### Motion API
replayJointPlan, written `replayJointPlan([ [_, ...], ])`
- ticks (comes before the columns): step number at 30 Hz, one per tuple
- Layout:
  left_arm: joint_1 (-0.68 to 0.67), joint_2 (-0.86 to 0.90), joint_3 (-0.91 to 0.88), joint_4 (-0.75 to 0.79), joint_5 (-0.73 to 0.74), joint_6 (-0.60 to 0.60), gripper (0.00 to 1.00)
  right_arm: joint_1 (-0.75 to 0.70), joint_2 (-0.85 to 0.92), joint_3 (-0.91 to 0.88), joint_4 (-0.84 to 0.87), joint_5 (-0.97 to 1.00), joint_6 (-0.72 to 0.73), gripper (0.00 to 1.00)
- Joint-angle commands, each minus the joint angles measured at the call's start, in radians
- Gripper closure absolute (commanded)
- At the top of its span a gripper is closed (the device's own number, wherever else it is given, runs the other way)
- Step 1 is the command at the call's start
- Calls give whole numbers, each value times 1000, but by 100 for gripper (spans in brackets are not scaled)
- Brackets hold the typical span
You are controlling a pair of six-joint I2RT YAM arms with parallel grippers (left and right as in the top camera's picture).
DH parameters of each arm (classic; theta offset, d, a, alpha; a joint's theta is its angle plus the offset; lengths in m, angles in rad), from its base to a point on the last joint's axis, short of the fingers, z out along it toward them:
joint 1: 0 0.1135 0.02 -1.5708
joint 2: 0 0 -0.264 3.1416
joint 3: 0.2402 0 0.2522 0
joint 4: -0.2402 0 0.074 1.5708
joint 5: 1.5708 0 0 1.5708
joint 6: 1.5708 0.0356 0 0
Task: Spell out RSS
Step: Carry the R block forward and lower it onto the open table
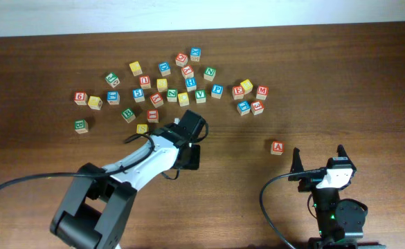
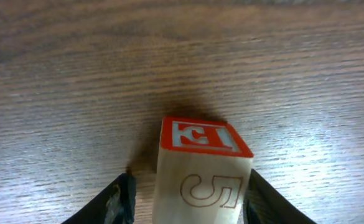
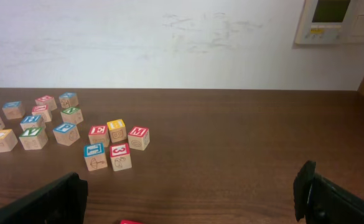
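In the left wrist view a wooden block (image 2: pixel 200 168) with a red-framed top face and an outlined 5 on its near side stands on the table between my left gripper's fingers (image 2: pixel 191 202). The right finger touches the block. A narrow gap shows at the left finger. I cannot read the top letter for sure. In the overhead view the left gripper (image 1: pixel 185 128) sits just below the block cluster and hides this block. My right gripper (image 1: pixel 318 162) is open and empty, to the right of a red A block (image 1: pixel 277 146), whose top edge shows in the right wrist view (image 3: pixel 129 221).
Several lettered blocks lie scattered across the far middle of the table (image 1: pixel 171 86), with a small group at the right (image 1: pixel 249 97) that also shows in the right wrist view (image 3: pixel 110 146). A white wall (image 3: pixel 169 43) runs behind the table.
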Motion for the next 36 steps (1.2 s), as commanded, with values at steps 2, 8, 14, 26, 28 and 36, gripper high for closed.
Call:
replayJointPlan([
  [2,2,18,-5,48,-8,6,57,-6,-7,-5,-5,2,11,2],
  [8,2,18,-5,59,-8,6,68,-6,-7,-5,-5,2,11,2],
  [14,2,14,21,-31,-3,6,73,-6,-7,-5,-5,2,11,2],
  [26,-28,16,-9,-758,378,103,75,-6,-7,-5,-5,2,11,2],
  [28,-29,16,-26,-804,378,114,74,-6,-7,-5,-5,2,11,2],
  [36,-29,18,-168,-561,338,113,73,-6,-7,-5,-5,2,11,2],
])
